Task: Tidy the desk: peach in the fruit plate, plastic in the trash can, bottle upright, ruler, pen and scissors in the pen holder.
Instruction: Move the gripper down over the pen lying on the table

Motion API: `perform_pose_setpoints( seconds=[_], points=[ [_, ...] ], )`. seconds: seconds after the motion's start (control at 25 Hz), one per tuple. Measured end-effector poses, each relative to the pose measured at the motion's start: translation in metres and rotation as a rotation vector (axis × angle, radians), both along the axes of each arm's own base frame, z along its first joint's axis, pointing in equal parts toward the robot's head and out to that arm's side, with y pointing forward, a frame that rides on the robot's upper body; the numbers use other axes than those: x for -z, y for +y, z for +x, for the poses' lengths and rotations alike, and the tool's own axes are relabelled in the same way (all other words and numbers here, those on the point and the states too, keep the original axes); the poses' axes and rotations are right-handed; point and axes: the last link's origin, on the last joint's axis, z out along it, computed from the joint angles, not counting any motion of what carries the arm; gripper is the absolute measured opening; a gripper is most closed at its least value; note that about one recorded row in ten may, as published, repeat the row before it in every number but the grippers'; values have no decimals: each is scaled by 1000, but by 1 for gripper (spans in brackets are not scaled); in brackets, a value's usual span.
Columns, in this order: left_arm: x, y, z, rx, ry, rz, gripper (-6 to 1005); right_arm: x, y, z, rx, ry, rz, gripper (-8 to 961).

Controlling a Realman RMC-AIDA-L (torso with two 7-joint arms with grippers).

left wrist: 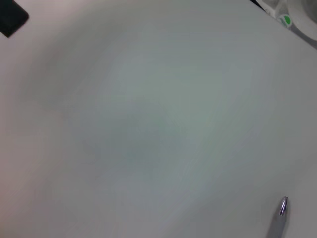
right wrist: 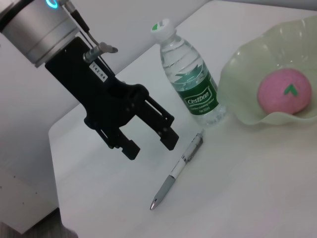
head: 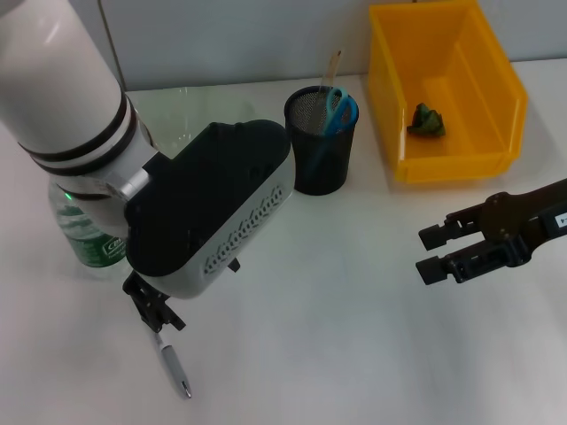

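Observation:
My left gripper (head: 152,305) is open and low over the table, right beside the silver pen (head: 174,363). In the right wrist view the left gripper (right wrist: 150,147) has its jaws apart and empty, and the pen (right wrist: 177,169) lies flat next to it. The pen's tip shows in the left wrist view (left wrist: 282,206). The water bottle (head: 84,232) stands upright behind the left arm. The pink peach (right wrist: 284,92) sits in the pale green fruit plate (right wrist: 237,74). The black mesh pen holder (head: 321,152) holds blue-handled scissors (head: 339,110) and a ruler (head: 333,66). My right gripper (head: 428,253) is open and empty at the right.
A yellow bin (head: 496,84) at the back right holds a crumpled green piece of plastic (head: 427,121). The left arm's bulk hides most of the fruit plate in the head view. Bare white table lies between the two grippers.

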Motion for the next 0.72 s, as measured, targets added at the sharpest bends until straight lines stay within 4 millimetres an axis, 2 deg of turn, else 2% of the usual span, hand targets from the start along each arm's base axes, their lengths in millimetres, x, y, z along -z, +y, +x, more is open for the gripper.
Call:
perform_pose_setpoints(
  seconds=[0.4, 0.72],
  points=[
    [0, 3, -2, 5, -2, 2, 857, 0, 3, -1, 2, -24, -15, 765],
    [5, 5, -18, 5, 14, -52, 856, -3, 0, 1, 21, -21, -25, 765]
  ],
)
